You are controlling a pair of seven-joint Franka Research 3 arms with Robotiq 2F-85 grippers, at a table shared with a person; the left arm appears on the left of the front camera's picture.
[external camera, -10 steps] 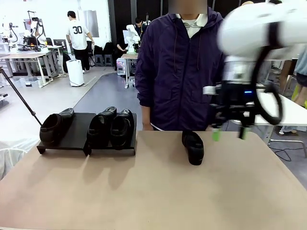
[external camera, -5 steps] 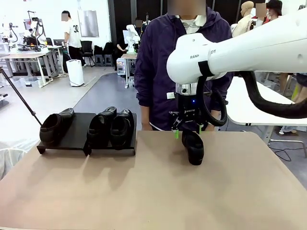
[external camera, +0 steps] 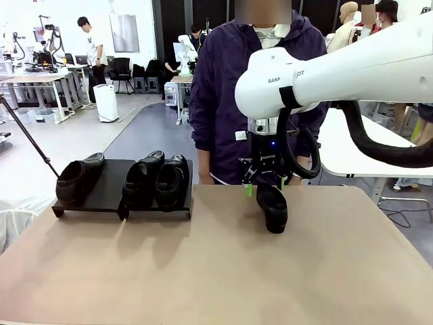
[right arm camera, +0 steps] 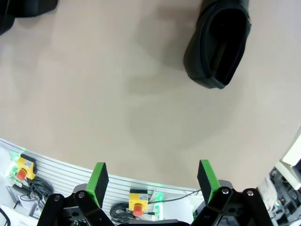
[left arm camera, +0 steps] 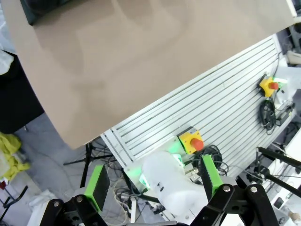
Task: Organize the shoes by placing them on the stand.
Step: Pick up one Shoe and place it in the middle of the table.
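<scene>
One black glossy shoe [external camera: 273, 210] lies alone on the tan table, right of centre, heel toward me. In the right wrist view that shoe [right arm camera: 217, 44] sits at the upper right, well beyond the fingertips. My right gripper [external camera: 265, 187] hangs open over the shoe's far end, apart from it, nothing between its green pads [right arm camera: 97, 181]. At the far left the black stand [external camera: 108, 195] carries three shoes: one at its left [external camera: 74, 180] and a close pair at its right [external camera: 157, 180]. My left gripper [left arm camera: 154, 181] is open and holds nothing, off the table's near edge.
A person in a dark purple jacket [external camera: 250, 95] stands at the far table edge, right behind my right arm. The white right arm [external camera: 352, 68] spans the upper right. Below the table's near edge [left arm camera: 84, 136] is a slatted panel with stop buttons [left arm camera: 193, 139].
Over the last second my right arm swung left from the table's right side to above the lone shoe, then held still. Its gripper stayed open. The shoes have not moved.
</scene>
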